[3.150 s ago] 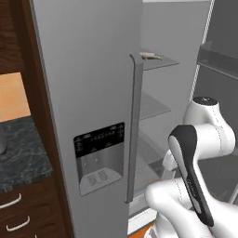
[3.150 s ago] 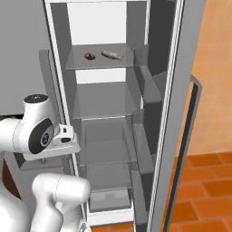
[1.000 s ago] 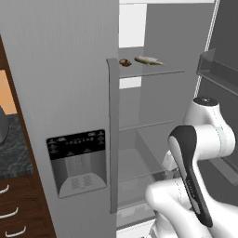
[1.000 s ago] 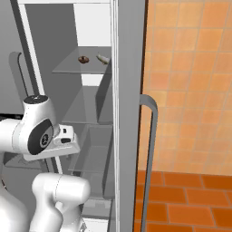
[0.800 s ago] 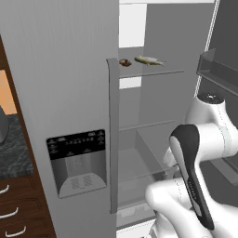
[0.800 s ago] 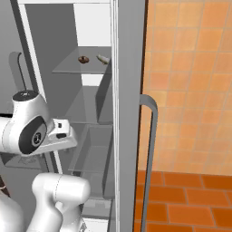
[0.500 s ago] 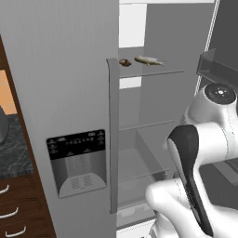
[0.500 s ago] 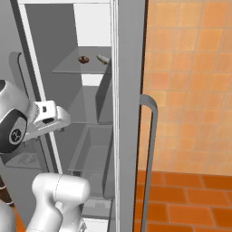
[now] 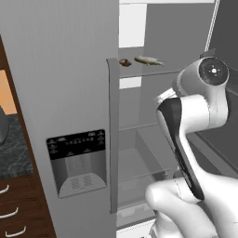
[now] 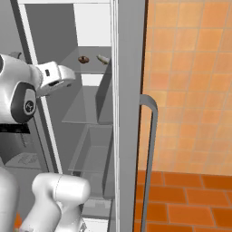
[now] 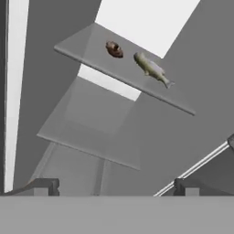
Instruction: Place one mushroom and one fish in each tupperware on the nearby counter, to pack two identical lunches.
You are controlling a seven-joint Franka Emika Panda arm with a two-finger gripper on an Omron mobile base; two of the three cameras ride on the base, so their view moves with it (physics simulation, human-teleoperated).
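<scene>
Spread to its full width, the two-finger dark-tipped gripper [image 11: 116, 186] holds nothing and touches nothing; in the hand view its fingertips [image 11: 45, 186] stand far apart at the bottom of the frame, with open space inside the grey refrigerator [image 9: 60, 69] between them. In the upper middle of that view, a small rounded reddish-brown mushroom [image 11: 114, 49] and a flat, elongated pale tan-grey fish [image 11: 151, 68] lie near each other without touching on a translucent grey glass shelf [image 11: 82, 48], well apart from the fingertips. In the left base view the same mushroom [image 9: 124, 62] and fish [image 9: 148, 60] sit on the upper shelf at the upper middle of the frame, beyond the white arm's elbow. In the right base view they appear at the upper left, mushroom [image 10: 83, 59] left of the fish [image 10: 103, 59], with the white hand reaching toward them from the left edge. A strip of dark speckled stone counter [image 9: 11, 153] shows at the left edge of the left base view.
</scene>
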